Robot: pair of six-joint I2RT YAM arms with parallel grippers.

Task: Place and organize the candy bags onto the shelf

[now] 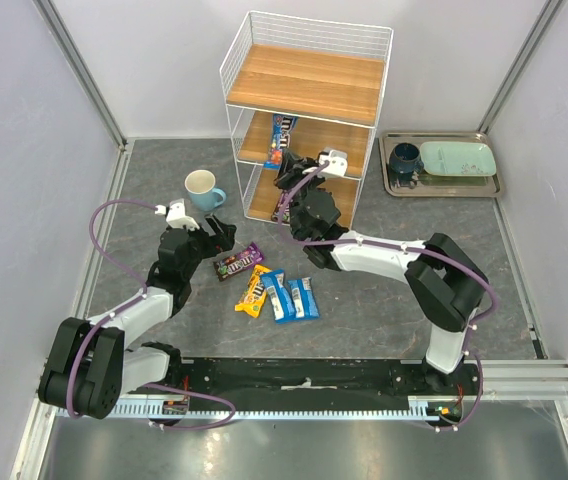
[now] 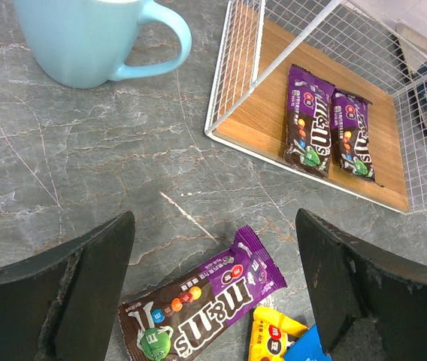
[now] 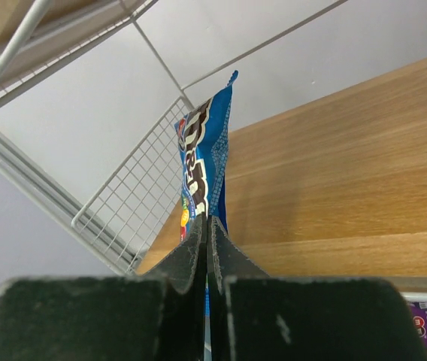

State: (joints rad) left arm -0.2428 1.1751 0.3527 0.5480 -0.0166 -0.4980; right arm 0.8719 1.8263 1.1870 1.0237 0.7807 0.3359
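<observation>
Left pincer [image 2: 213, 278]: spread wide and holding nothing. It hangs low over the desk [image 1: 364, 325], with a purple bag [image 2: 206, 304] lying flat just under and between its two fingers.
Right pincer [image 3: 207, 248]: pressed together, pinching the lower edge of a blue bag [image 3: 202, 165]. The arm reaches into the shelf [image 1: 304, 85] from the near side, at the height of the middle board.
Blue bag: it stands on its edge, upright, over the middle wooden board and close to the left wire side. I cannot tell if its far end touches the board.
Shelf: a white wire rack with three wooden boards, at the far middle of the desk.
Lowest board: a pair of purple bags [image 2: 309, 120] lies flat there, side by side, near the middle of the front edge.
Bags on the desk: right of the purple bag lies a yellow bag [image 1: 254, 292]. Just beside it is a pair of blue bags [image 1: 282, 296]. All of them are between the two arms, on the near side of the shelf.
Cup [image 1: 202, 189]: light blue and upright, on the desk left of the shelf.
Tray [image 1: 444, 192]: metal, at the far right, well apart from the bags. It carries a pale green plate [image 1: 456, 160] and a dark mug [image 1: 405, 160].
</observation>
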